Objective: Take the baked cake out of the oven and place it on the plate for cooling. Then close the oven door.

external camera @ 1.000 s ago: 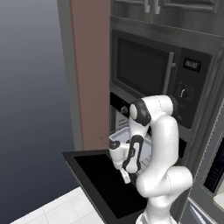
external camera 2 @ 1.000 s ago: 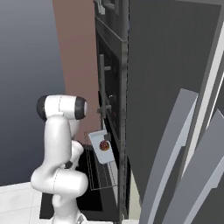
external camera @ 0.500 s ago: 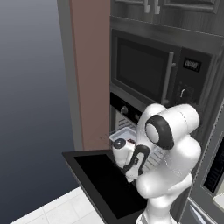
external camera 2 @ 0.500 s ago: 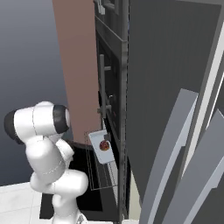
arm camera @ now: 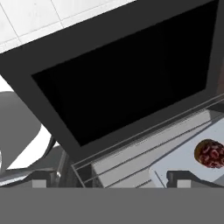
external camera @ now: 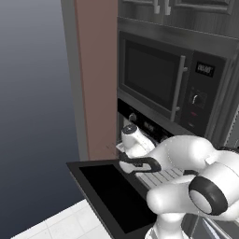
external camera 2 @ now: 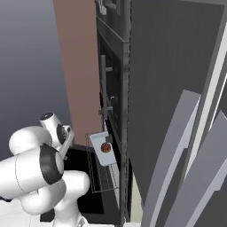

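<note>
The oven (external camera: 142, 122) stands open under the microwave. Its door (external camera: 107, 191) lies flat, and in the hand view the black glass of that door (arm camera: 122, 74) stretches across the picture. A wire rack (arm camera: 131, 153) is pulled out over the door. On it lies a pale tray with the small dark-red cake (arm camera: 210, 153), also seen from the right as the cake (external camera 2: 105, 147). My gripper (arm camera: 109, 180) hovers above the rack's front left part, open, its fingertips wide apart with nothing between them. The cake sits to its right, untouched. The plate is out of view.
A microwave (external camera: 154, 79) with a vertical handle sits above the oven. A brown cabinet side panel (external camera: 95, 79) stands left of it. My own bulky white arm (external camera: 196, 186) crowds the space in front of the rack. White floor tiles (arm camera: 52, 17) lie beyond the door's edge.
The arm has swung round, its large joints coming toward the cameras, and the hand has shifted over the rack. Gripper stays open. Cake, rack and door have not moved.
</note>
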Controlling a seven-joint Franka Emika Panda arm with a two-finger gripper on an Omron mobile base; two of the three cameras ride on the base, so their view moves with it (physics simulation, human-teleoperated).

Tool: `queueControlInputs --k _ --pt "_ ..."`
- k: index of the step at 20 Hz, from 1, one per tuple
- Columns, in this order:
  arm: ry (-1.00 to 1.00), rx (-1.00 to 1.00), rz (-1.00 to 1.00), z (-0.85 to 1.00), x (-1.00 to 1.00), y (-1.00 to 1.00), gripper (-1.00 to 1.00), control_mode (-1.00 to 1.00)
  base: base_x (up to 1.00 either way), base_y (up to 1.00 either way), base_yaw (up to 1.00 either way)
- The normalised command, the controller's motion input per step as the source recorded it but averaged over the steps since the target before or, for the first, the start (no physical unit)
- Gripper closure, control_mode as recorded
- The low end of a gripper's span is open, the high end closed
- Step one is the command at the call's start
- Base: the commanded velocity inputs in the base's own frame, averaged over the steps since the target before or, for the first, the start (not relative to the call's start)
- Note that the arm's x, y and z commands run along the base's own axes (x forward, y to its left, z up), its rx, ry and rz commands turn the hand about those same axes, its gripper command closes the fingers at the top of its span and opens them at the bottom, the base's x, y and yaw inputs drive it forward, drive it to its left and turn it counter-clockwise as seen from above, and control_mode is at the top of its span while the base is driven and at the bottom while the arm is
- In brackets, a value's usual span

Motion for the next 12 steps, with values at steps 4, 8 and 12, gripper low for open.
queueControlInputs --k 4,8,12 --pt "0.05 0.00 -0.28 0.36 0.00 0.00 -1.00 -1.00 0.00 0.00 0.00" --pt "0.00 0.00 -0.54 0.01 -0.17 0.00 -1.00 -1.00 0.00 0.00 0.00" --pt "-0.01 0.04 -0.70 0.17 -0.32 0.00 -1.00 -1.00 0.00 0.00 0.00"
